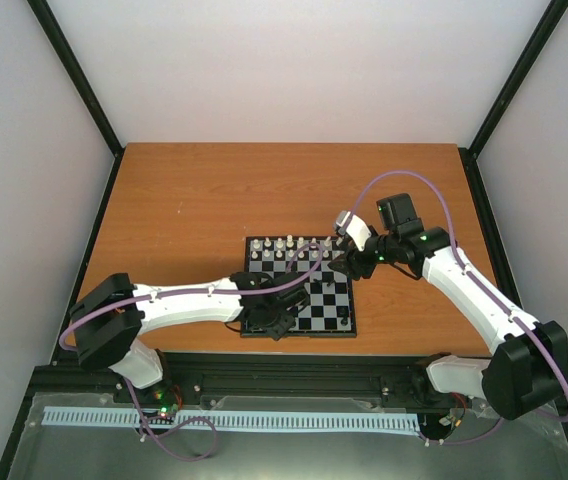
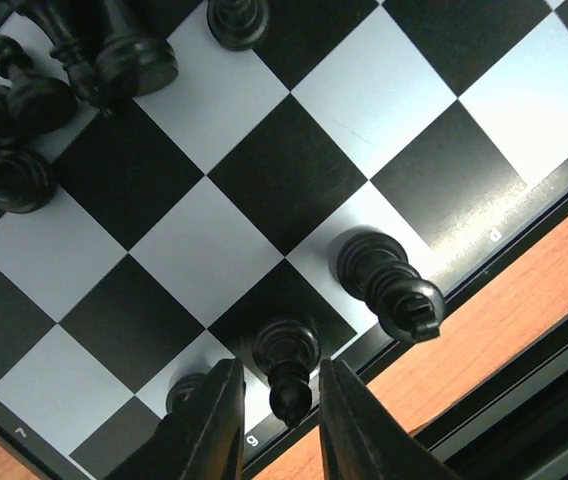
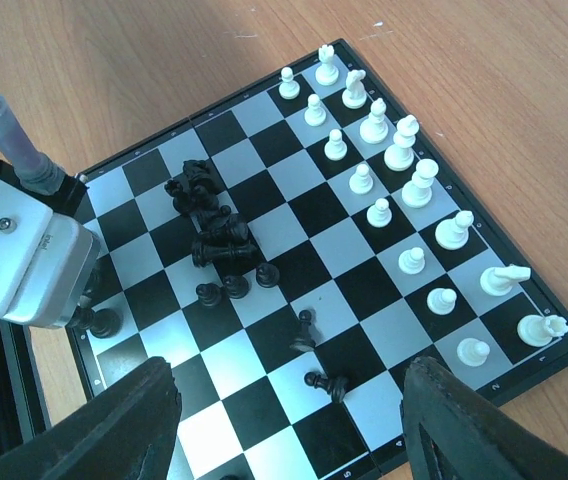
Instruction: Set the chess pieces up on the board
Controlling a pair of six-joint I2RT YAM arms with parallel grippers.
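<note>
Left gripper (image 2: 278,390) parted, black piece (image 2: 287,362) loose between fingers (image 2: 209,430); right gripper (image 3: 292,372) spread, empty; a skewed retreat could topple the black piece

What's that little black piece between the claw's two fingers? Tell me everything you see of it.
It is a small, glossy black chess piece, plastic-looking, with a round base and a knobbed top. It stands upright on a dark square in the edge row of the board, between the left claw's fingers, which flank its top with slim gaps showing.
</note>
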